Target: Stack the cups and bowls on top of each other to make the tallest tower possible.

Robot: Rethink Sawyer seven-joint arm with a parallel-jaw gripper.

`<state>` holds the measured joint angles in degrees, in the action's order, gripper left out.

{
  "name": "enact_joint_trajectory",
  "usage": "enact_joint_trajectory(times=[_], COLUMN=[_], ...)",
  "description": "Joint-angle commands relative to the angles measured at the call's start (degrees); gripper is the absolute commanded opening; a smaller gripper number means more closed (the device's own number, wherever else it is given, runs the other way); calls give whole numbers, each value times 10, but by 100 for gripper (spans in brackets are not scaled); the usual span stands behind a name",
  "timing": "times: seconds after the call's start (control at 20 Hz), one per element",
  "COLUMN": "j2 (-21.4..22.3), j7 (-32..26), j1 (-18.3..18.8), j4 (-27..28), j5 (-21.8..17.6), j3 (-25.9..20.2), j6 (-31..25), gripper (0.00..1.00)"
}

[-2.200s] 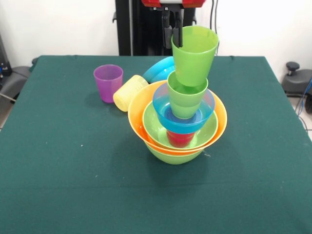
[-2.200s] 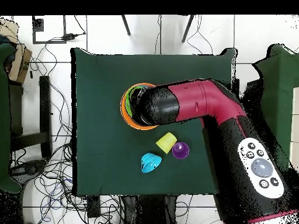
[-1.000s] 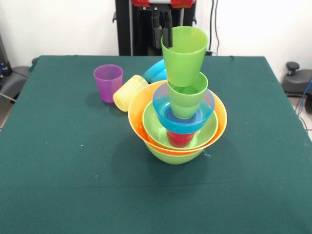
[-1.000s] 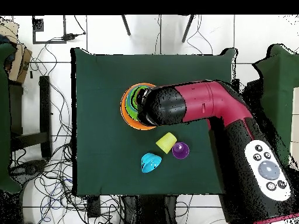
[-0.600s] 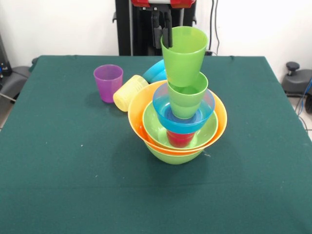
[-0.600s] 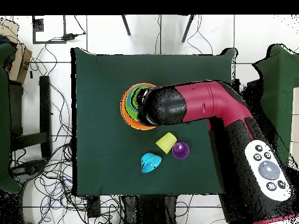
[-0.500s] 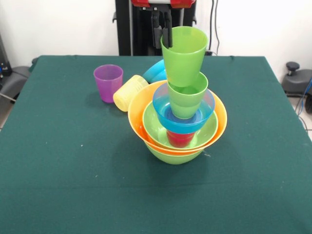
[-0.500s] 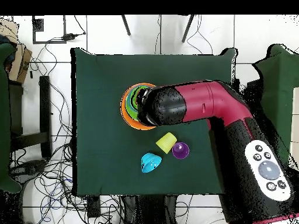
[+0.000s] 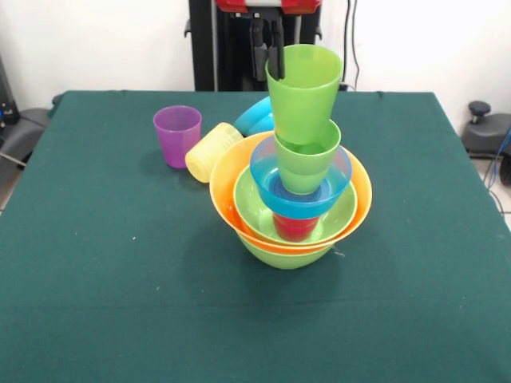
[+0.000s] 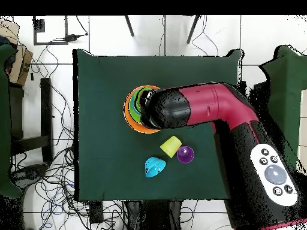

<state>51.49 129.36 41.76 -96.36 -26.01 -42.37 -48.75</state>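
The tower (image 9: 291, 199) stands mid-table: a lime green bowl (image 9: 281, 255) at the bottom, then the orange bowl (image 9: 361, 198), a second lime bowl (image 9: 254, 209), a red cup (image 9: 294, 228), a blue bowl (image 9: 302, 199) and a light green cup (image 9: 306, 163). A second light green cup (image 9: 303, 94) stands upright with its base in that cup's mouth. My gripper (image 9: 275, 70) is shut on its far left rim. In the overhead view my arm (image 10: 198, 111) hides most of the pile; the orange bowl's rim (image 10: 128, 115) and part of the green bowl inside it show.
Behind and left of the tower are an upright purple cup (image 9: 177, 136), a ribbed yellow cup (image 9: 211, 152) on its side and a tipped blue bowl (image 9: 262, 116). From above the yellow cup (image 10: 171, 144), purple cup (image 10: 185, 154) and blue bowl (image 10: 155, 167) lie near the robot's side.
Over two seconds the held green cup moved left and straightened, staying at the same height. In the last half second it only shifted slightly.
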Motion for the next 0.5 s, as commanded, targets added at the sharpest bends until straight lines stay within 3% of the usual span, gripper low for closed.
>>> enact_joint_trajectory(times=[0.05, 0.15, 0.2, 0.5], j2=[-24, -24, -24, -26], j7=[-47, -47, -49, -68], j1=[-18, -19, -19, -15], j4=[-20, -19, -19, -12], j5=[-41, -41, -41, -37], j3=[24, 24, 25, 18], j6=[33, 33, 33, 24], gripper=[0, 0, 100, 100])
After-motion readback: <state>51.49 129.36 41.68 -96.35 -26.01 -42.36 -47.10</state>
